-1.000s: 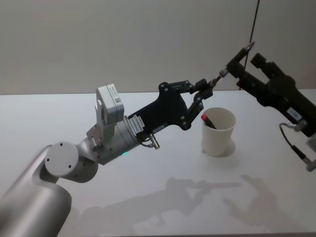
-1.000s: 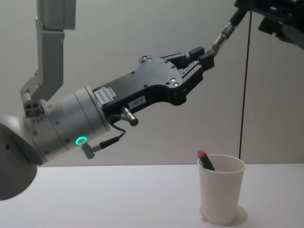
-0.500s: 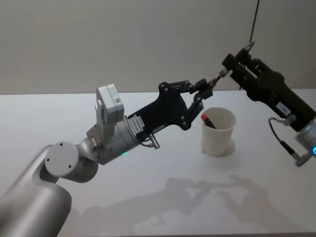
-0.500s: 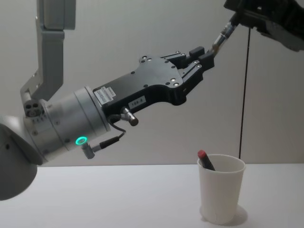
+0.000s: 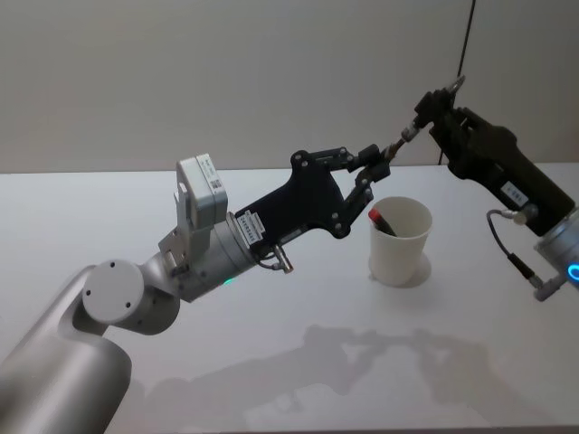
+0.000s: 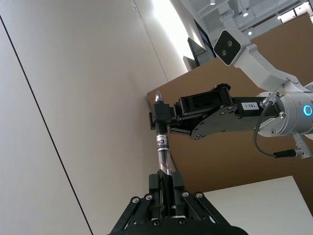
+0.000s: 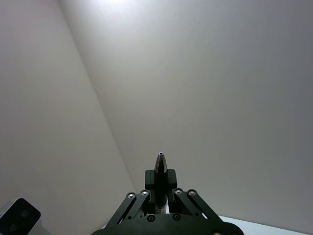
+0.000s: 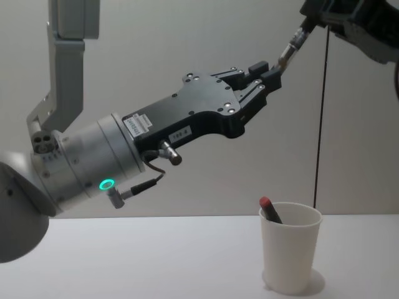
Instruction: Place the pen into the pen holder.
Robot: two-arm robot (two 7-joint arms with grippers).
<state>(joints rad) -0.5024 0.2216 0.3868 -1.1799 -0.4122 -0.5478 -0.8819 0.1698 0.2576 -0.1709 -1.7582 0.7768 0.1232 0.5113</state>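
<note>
Pen (image 5: 404, 136) above pen holder (image 5: 400, 242) | left gripper (image 5: 378, 160) clamps lower end, right gripper (image 5: 432, 107) clamps tip end | step: handover | next: one releases, other lowers pen.

Left gripper (image 5: 378, 159) is raised, reaching up and forward, fingers closed. Right gripper (image 5: 432, 107) is higher, reaching toward it, fingers clamped together.
</note>
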